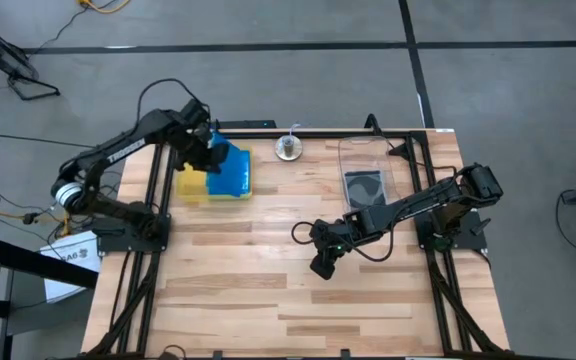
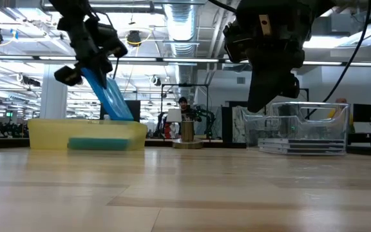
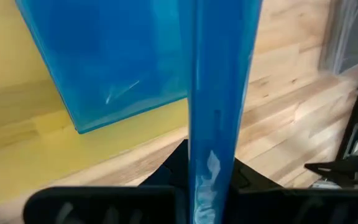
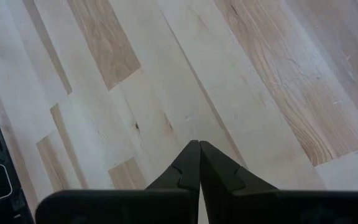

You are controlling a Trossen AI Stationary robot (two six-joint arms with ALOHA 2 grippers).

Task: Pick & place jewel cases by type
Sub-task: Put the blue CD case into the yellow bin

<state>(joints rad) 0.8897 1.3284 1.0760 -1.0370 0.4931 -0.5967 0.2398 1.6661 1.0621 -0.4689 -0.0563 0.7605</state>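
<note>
Left wrist view shows a translucent blue jewel case (image 3: 216, 93) edge-on, pinched between the left gripper's (image 3: 213, 186) fingers. In the low view this held blue jewel case (image 2: 108, 93) hangs tilted above the yellow tray (image 2: 44, 132), its lower corner dipping to the tray's rim. A second blue jewel case (image 2: 98, 144) lies flat inside the tray. From the high view the tray (image 1: 190, 188) sits at the table's far left side, blue cases (image 1: 231, 175) covering its right part. A clear plastic tub (image 1: 373, 160) stands at the far right, with a black-lined jewel case (image 1: 366, 187) in it. The right gripper (image 1: 324, 266) hovers over bare wooden table (image 1: 268, 300) near the middle, its fingers pressed together and holding nothing. A small metal stand (image 1: 288, 148) sits at the far edge between tray and tub.
</note>
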